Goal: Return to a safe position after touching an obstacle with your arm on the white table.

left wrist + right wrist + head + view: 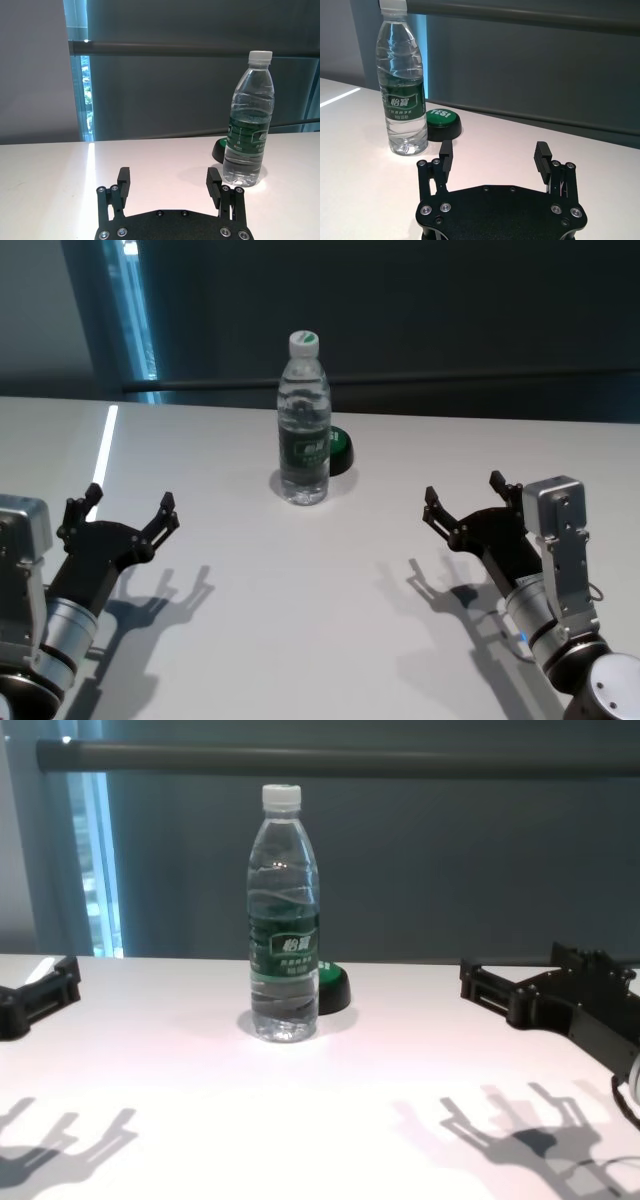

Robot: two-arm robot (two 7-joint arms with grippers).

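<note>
Dark grey wall panels and a horizontal rail close off the back of the scene, and a broad, glossy white desk (330, 640) fills the foreground. The left hand (130, 508) hovers low over the desk's left side with its black fingers spread wide and nothing between them. The right hand (465, 498) mirrors it on the right side, equally wide open and empty. Both stand well apart from the tall clear plastic water bottle with a white screw cap and dark green label band (304, 425), which stands upright near the desk's middle, toward the far edge. A small dark green dome-shaped button (340, 452) sits just behind it, touching or nearly so.

The bottle looks nearly full, so it is probably moderately heavy yet top-heavy on a narrow base; a nudge high up could tip it. Its thin ribbed wall likely flexes and is slick. The labelled waist seems the surest place to grip.
</note>
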